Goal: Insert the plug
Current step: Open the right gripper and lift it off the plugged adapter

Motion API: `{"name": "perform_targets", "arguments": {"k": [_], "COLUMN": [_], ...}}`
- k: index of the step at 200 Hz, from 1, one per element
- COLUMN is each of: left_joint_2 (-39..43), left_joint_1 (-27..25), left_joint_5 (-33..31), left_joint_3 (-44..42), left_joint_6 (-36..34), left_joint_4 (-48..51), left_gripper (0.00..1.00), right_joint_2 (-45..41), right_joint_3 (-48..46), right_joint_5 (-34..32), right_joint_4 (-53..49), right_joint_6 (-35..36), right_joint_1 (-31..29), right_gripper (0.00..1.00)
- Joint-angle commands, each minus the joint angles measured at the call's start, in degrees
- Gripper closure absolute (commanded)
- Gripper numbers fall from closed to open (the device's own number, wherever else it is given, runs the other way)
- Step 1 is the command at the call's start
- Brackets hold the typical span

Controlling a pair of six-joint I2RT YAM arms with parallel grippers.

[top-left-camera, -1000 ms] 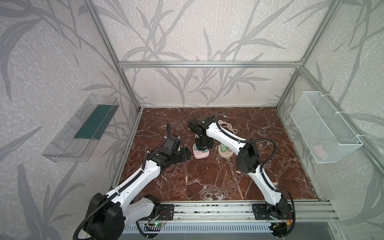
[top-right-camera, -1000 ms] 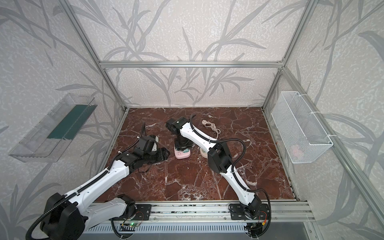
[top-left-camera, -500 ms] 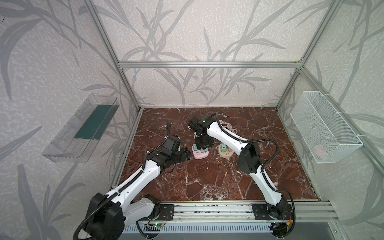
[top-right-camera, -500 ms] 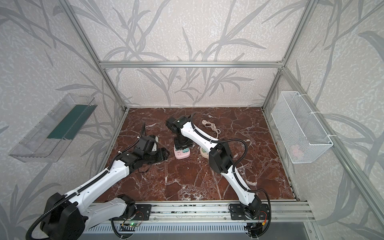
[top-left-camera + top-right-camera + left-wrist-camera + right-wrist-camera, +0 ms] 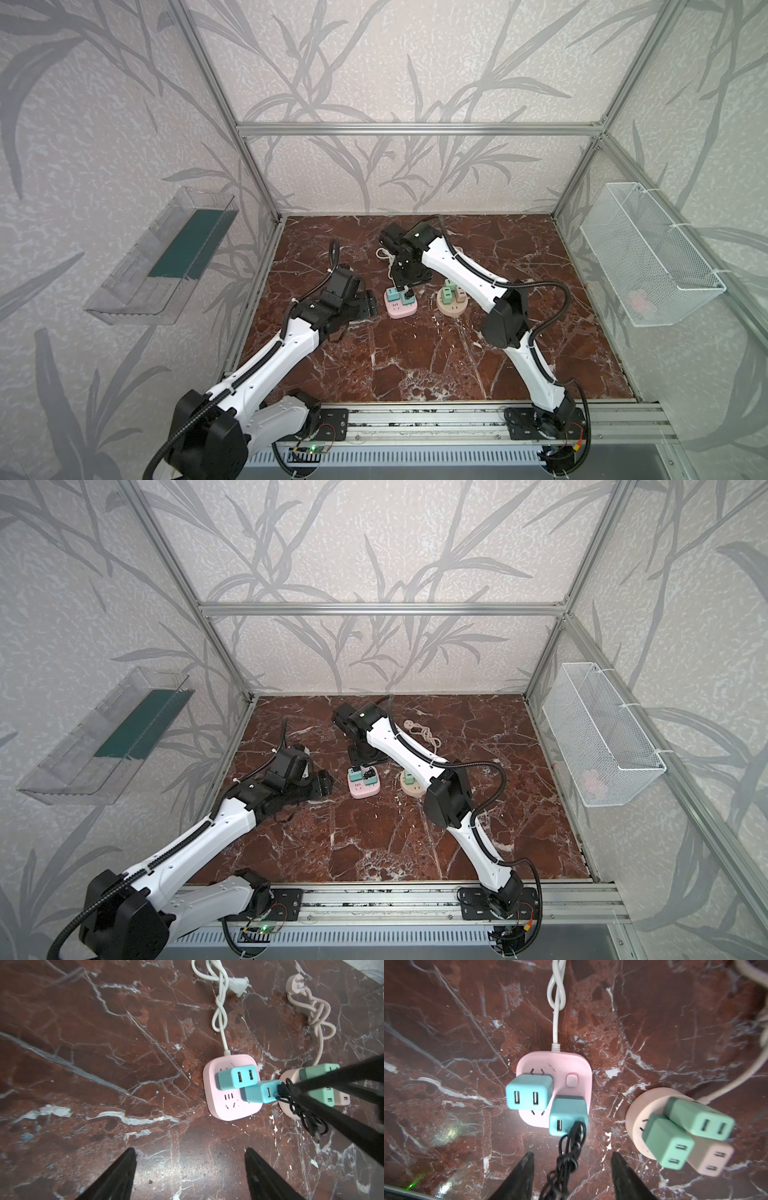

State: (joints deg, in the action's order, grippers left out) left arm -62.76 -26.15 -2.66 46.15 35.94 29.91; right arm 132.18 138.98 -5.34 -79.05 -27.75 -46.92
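**Black plug (image 5: 281,1087) sat in the teal adapter (image 5: 566,1111), both claws slack.**

From where I stood, the left claw (image 5: 189,1153) hovered low near the pink power strip (image 5: 581,1066), fingers spread and empty. On that strip the plug looked pushed fully into the adapter, though I couldn't swear to its depth. The right claw (image 5: 572,1154) hung over it with its fingers parted on either side of the bunched black cable (image 5: 566,1159), gripping nothing. To finish cleanly I'd have lifted it straight up, so neither finger snagged a loop and tugged the plug back out. The round beige socket (image 5: 639,1109) crowded just to the right. The open room lay on the bare tabletop (image 5: 415,353) toward the front rail.
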Motion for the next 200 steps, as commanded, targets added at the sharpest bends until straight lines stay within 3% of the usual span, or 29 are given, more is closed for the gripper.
{"name": "perform_targets", "arguments": {"k": [1,19,24,33,48,55,82,93,129,145,175,200], "left_joint_2": [2.56,4.31,5.05,6.46,8.96,10.18,13.69,13.72,11.79,10.38,2.96,-9.32], "left_joint_1": [-0.10,-0.07,-0.06,-0.18,-0.28,-0.37,-0.43,-0.36,0.15,2.52,9.12,14.27], "left_joint_5": [-12.66,-19.01,-20.22,-22.37,-25.39,-26.60,-28.99,-30.60,-42.52,-42.75,-40.26,-37.78], "left_joint_3": [2.04,0.11,-1.01,-3.50,-8.09,-10.69,-22.33,-25.31,-25.96,-27.31,-28.04,-29.94], "left_joint_6": [-0.92,-1.72,-2.33,-3.65,-5.71,-7.10,-16.47,-21.74,-35.44,-40.51,-36.40,-37.70], "left_joint_4": [2.00,-2.03,-4.14,-8.84,-17.71,-23.07,-47.63,-54.45,-58.81,-62.84,-65.57,-78.56], "left_gripper": [0.16,0.12,0.02,0.01,0.01,0.01,0.01,0.01,0.01,0.01,0.01,0.01], "right_joint_2": [-10.39,-19.17,-21.62,-27.82,-39.23,-44.30,-57.98,-59.84,-59.41,-59.65,-60.57,-62.94], "right_joint_3": [-1.36,-10.41,-14.41,-22.19,-37.52,-44.87,-63.32,-66.43,-70.36,-72.66,-78.06,-82.88], "right_joint_5": [-5.54,-8.78,-9.36,-10.10,-12.38,-12.25,-6.67,-7.16,-13.62,-14.26,-14.95,-14.88], "right_joint_4": [-1.10,4.47,6.83,12.07,24.30,29.90,42.19,42.70,41.92,45.03,53.07,59.14], "right_joint_6": [3.62,6.43,7.57,9.53,11.85,13.05,12.24,12.17,12.63,12.71,13.45,13.63], "right_joint_1": [0.17,0.16,0.20,0.23,0.47,0.91,5.93,7.23,7.46,7.67,7.69,7.74], "right_gripper": [0.40,0.39,0.39,0.35,0.18,0.00,0.01,0.01,0.01,0.01,0.01,0.01]}}
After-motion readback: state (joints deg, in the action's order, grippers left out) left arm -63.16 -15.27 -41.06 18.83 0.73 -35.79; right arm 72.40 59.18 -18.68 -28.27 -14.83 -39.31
